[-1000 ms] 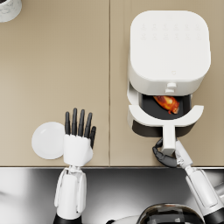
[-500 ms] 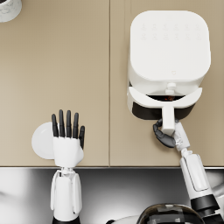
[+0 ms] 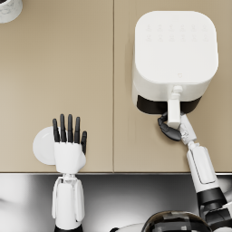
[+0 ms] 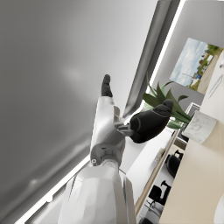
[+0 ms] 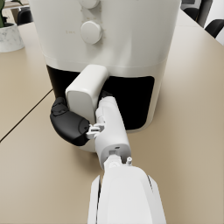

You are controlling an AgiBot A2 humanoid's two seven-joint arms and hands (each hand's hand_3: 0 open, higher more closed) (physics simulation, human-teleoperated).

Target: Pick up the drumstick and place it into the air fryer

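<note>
The air fryer (image 3: 175, 59) is seen standing at about 1 o'clock on the beige worktop (image 3: 90, 68), its white body viewed from above. Its dark drawer is pushed in under the body, with only a narrow black band left showing at the front, and the white drawer handle (image 3: 174, 108) projects toward 6 o'clock. The drumstick cannot be seen in any view; the drawer's interior is hidden.

The right hand (image 3: 170, 129) is placed at the drawer handle, at about 4 o'clock in the head view. Its dark fingers are curled against the handle's left side and lower end, and in the right wrist view the right hand (image 5: 72, 124) is seen pressed against the white handle (image 5: 85, 94). Whether the handle is fully gripped or only pushed cannot be told.

The left hand (image 3: 69, 145) is held at about 8 o'clock, flat and palm down, with the fingers straight, slightly apart and pointed toward 12 o'clock; nothing is held in it. A round white plate (image 3: 43, 146) lies partly covered beneath it.

At 11 o'clock, in the corner, a marbled white pot (image 3: 9, 9) is partly seen. A dark seam is drawn down the worktop between the two hands.
</note>
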